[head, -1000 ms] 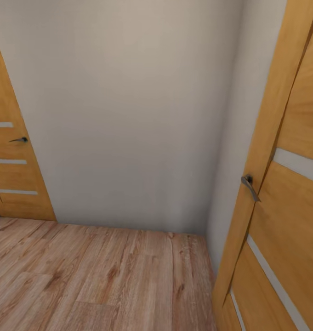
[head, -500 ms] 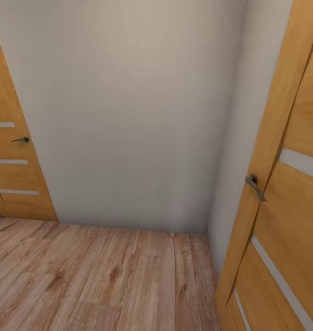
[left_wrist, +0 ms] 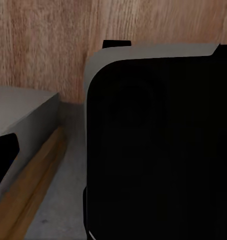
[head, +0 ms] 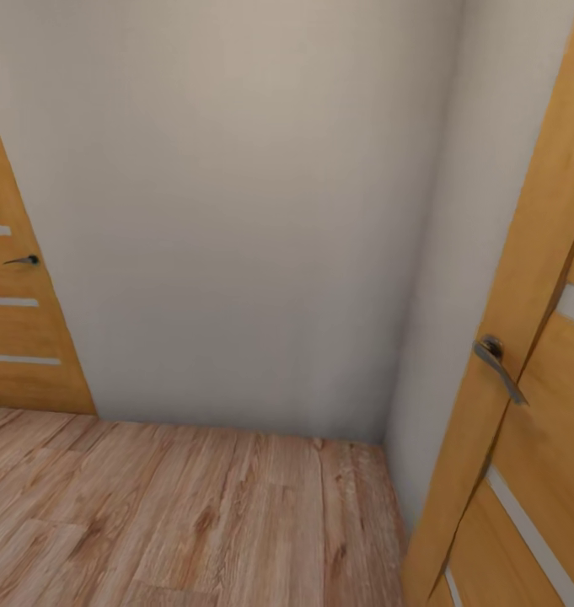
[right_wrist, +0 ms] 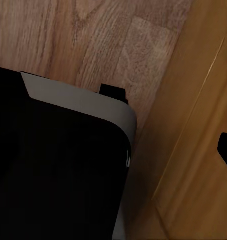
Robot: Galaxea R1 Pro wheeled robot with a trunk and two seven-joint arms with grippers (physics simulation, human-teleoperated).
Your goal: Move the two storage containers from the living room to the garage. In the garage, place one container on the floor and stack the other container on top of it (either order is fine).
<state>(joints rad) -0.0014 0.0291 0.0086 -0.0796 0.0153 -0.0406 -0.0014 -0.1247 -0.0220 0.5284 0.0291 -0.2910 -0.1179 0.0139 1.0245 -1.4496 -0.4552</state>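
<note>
Transit frame, hallway corner. Largest first.

Wall [head: 236,211]: plain grey-white, spans 9 to 2 o'clock in the head view, meeting a side wall [head: 455,253] in a corner at about 3 o'clock.

Wood floor [head: 194,514]: light planks across 5 to 8 o'clock. This is not concrete, so my read is that the robot is not in the garage.

Right door [head: 531,438]: orange wood with pale inlay strips, at 3 to 5 o'clock, close to the camera and apparently swung open toward the robot. Lever handle [head: 499,364] at 4 o'clock.

Left door [head: 21,337]: same pattern, at 9 o'clock against the wall, looks closed. Small dark handle [head: 22,260].

Containers: neither in view, position unknown from these frames. Judged stage: travelling between rooms, no carrying evident.

Arm pose: both wrist cameras look down at the planks past a dark, grey-edged part of the robot's body [left_wrist: 158,150], [right_wrist: 53,165]. That suggests both arms hang tucked close to the body, probably to keep clear of doorways while driving. The right wrist view also catches orange door wood [right_wrist: 193,150] just beside the body, so clearance on that side looks tight.

Grippers: whether fingers are apart or together cannot be told.
</note>
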